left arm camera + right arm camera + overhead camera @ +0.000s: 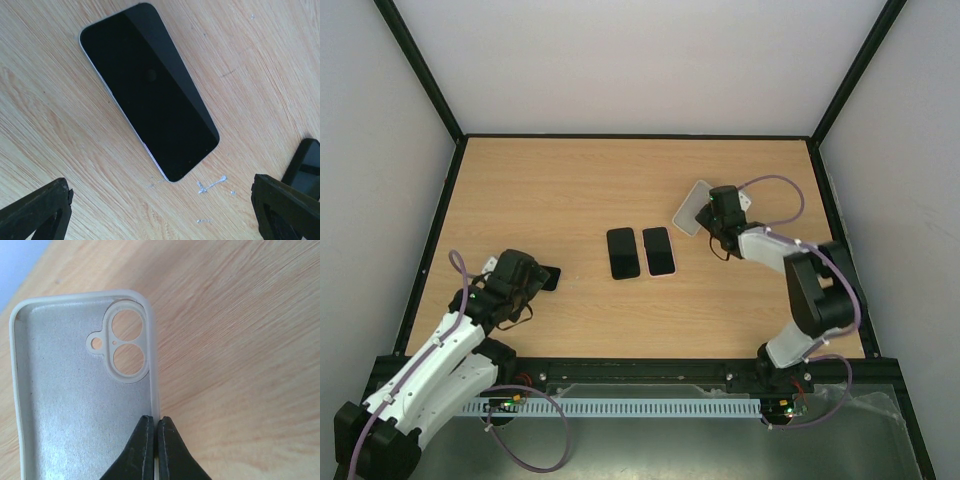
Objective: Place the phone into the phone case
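Checking container first: case (75, 405), pale grey, open side towards the right wrist camera, holds nothing. Bare inner lining and the camera cut-out both show. Right gripper (154, 419) is pinched together on the case's long side wall, one finger inside the shell and one outside. In the top view the case sits at a slant under that gripper (whether any edge rests on the table (550, 190), cannot tell).

Phones, placed from the case:
- pink-edged phone (659, 251): left of the case and nearer the arm bases, apart from it, flat, screen up.
- black phone (622, 253): just beyond the pink-edged one on the side away from the case, parallel to it with a narrow gap, flat.
- neither is in the case or touching it.

Left gripper (545, 278): far left of the case, well apart, low over the table. Its fingers are spread wide and grasp nothing. Its wrist camera looks down on a dark-screened handset (150, 90) with a pale edge, lying flat ahead of the fingers (a third phone, neither of the pair). Another dark glossy corner shows at the right edge of that view, cut off.
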